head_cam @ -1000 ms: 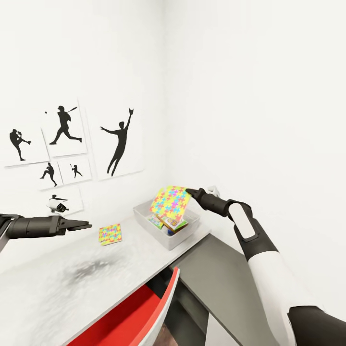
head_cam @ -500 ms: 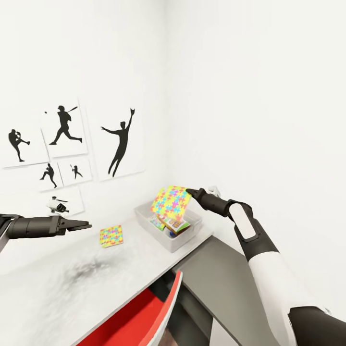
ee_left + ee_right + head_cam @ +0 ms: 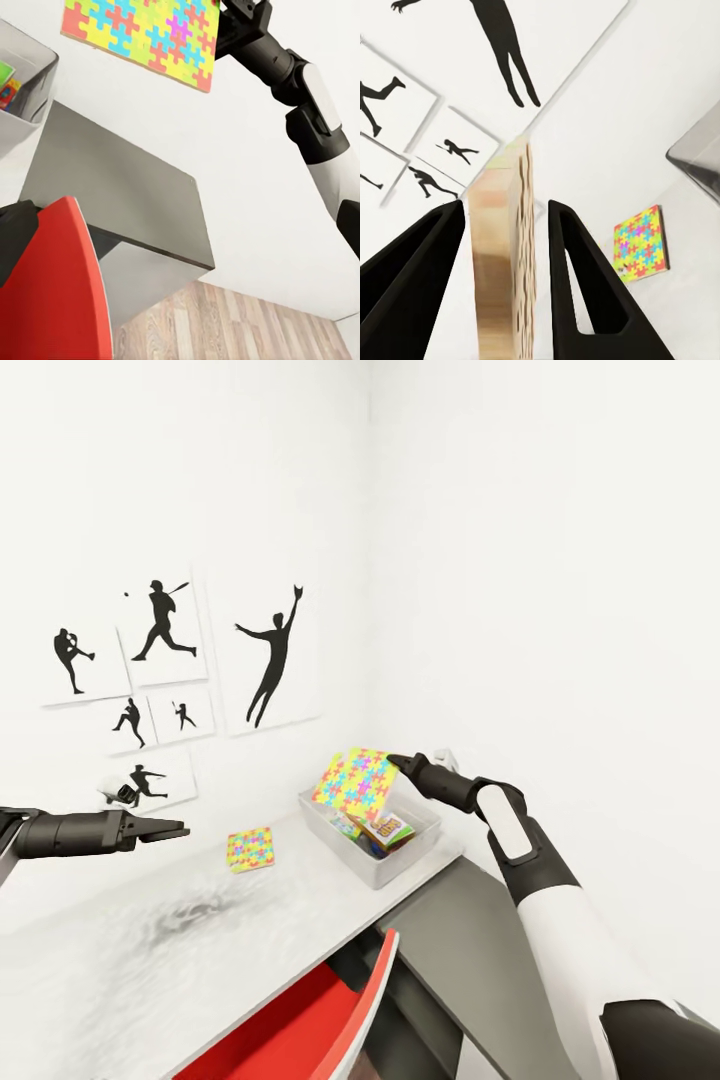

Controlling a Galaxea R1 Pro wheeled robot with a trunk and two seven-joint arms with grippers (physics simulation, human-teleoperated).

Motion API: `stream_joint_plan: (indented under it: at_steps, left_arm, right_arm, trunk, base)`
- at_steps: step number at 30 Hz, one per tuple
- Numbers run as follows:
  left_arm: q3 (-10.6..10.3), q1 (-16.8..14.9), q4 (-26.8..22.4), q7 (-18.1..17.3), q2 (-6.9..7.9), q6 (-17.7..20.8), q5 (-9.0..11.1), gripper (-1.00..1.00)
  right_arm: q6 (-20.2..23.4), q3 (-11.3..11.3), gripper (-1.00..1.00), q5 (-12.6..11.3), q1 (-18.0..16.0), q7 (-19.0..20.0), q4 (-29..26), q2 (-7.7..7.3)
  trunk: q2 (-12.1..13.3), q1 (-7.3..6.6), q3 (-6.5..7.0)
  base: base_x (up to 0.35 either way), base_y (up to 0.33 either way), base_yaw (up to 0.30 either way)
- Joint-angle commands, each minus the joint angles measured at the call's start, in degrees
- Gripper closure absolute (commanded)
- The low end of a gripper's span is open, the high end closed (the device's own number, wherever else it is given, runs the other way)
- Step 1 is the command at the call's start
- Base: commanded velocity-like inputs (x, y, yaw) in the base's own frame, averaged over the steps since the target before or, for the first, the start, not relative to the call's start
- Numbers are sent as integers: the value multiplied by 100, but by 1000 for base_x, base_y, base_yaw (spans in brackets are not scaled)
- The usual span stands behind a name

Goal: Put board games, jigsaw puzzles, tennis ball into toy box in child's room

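My right gripper (image 3: 397,763) is shut on the corner of a jigsaw puzzle (image 3: 357,781), which hangs tilted just above the toy box (image 3: 388,871). The right wrist view shows this puzzle (image 3: 502,255) edge-on between the fingers (image 3: 585,277). In the left wrist view the same puzzle (image 3: 142,34) hangs from that gripper. Printed board games (image 3: 381,828) lie inside the box. The second jigsaw puzzle (image 3: 249,849) lies flat on the table (image 3: 130,950), left of the box. My left gripper (image 3: 172,828) hovers over the table's left part, holding nothing. The tennis ball is hidden.
A red chair (image 3: 310,1010) stands pushed against the table's front edge. The lower dark grey side section (image 3: 470,930) runs under my right arm. Baseball silhouette pictures (image 3: 272,655) hang on the wall behind, and the white corner walls stand close behind the box.
The whole view has shifted, so table, box and pictures sit further right in the picture. Both arms keep their pose, and the right gripper still holds the puzzle.
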Motion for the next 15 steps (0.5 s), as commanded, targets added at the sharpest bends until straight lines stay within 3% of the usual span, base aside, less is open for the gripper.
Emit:
stream_joint_plan:
  at_steps: [1, 15]
  left_arm:
    - [-11, -3, 3, -23, 4, 61, 2, -100]
    - [-11, -3, 3, -23, 3, 59, 1, -100]
  right_arm:
    - [24, -6, 100, 14, 1, 20, 2, 2]
    - [19, -6, 100, 20, 5, 20, -9, 3]
  trunk:
    - [-5, 2, -3]
    - [-5, 2, -3]
  base:
    - [0, 0, 57]
    - [31, 5, 4]
